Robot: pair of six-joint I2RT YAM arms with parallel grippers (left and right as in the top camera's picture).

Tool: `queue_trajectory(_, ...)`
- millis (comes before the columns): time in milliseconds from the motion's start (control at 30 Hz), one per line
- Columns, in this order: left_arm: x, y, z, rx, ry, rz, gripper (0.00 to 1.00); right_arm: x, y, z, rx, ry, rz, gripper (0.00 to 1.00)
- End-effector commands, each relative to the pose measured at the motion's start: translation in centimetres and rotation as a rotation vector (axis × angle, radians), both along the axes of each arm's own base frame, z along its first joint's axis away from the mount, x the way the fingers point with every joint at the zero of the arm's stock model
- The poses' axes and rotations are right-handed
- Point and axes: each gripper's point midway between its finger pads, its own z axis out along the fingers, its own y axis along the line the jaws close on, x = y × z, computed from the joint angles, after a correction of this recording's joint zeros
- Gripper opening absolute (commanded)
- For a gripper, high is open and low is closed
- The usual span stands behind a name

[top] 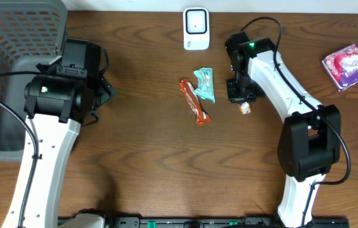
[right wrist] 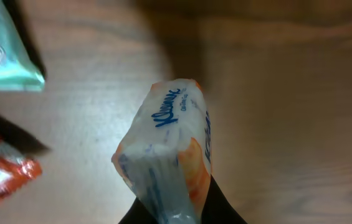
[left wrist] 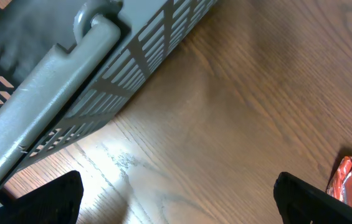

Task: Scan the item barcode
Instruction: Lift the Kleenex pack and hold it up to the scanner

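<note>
My right gripper (right wrist: 179, 211) is shut on a small Kleenex tissue pack (right wrist: 163, 143), white with orange corners, which it pinches by one end just above the wood. From overhead the pack (top: 246, 108) pokes out below the right gripper (top: 242, 95), right of the middle of the table. The white barcode scanner (top: 196, 28) stands at the back edge, up and to the left of it. My left gripper (left wrist: 176, 199) is open over bare wood beside the basket, with nothing between its fingers. No barcode shows on the pack.
A teal packet (top: 205, 84) and an orange snack bar (top: 194, 101) lie just left of the held pack. A pink packet (top: 349, 66) sits at the far right. A grey mesh basket (top: 14, 63) fills the left back corner, close to my left gripper (top: 99, 88).
</note>
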Motion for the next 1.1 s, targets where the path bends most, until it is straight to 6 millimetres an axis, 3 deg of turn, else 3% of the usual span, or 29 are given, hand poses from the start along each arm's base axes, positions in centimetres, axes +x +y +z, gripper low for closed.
queue_trajectory(0,-0.2,0.5,0.5,0.016,-0.014,0.016,0.98,1.0,1.6,-0.2,0.041,-0.058,-0.025,0.01)
queue_trajectory(133,-0.2,0.5,0.5,0.016,-0.014,0.016,0.98,5.1,5.6,1.1,0.283,-0.194,-0.031,0.01)
queue_trajectory(300,-0.2,0.5,0.5,0.016,-0.014,0.016,0.98,12.7,8.1,5.7,0.486,-0.501,-0.077,0.01)
queue_trajectory(400,-0.2,0.5,0.5,0.016,-0.014,0.016,0.98,15.9,9.3,8.2,0.55,-0.662,-0.066,0.01)
queue_trajectory(533,-0.2,0.5,0.5,0.016,-0.014,0.016,0.98,18.6,11.5,10.4,0.634,-0.807,-0.061,0.01)
queue_trajectory(833,-0.2,0.5,0.5,0.016,-0.014,0.016,0.98,23.2,13.2,9.4,0.761,-0.938,-0.191,0.01)
queue_trajectory(1067,-0.2,0.5,0.5,0.016,-0.014,0.016,0.98,24.8,14.1,8.0,0.751,-0.893,-0.171,0.01)
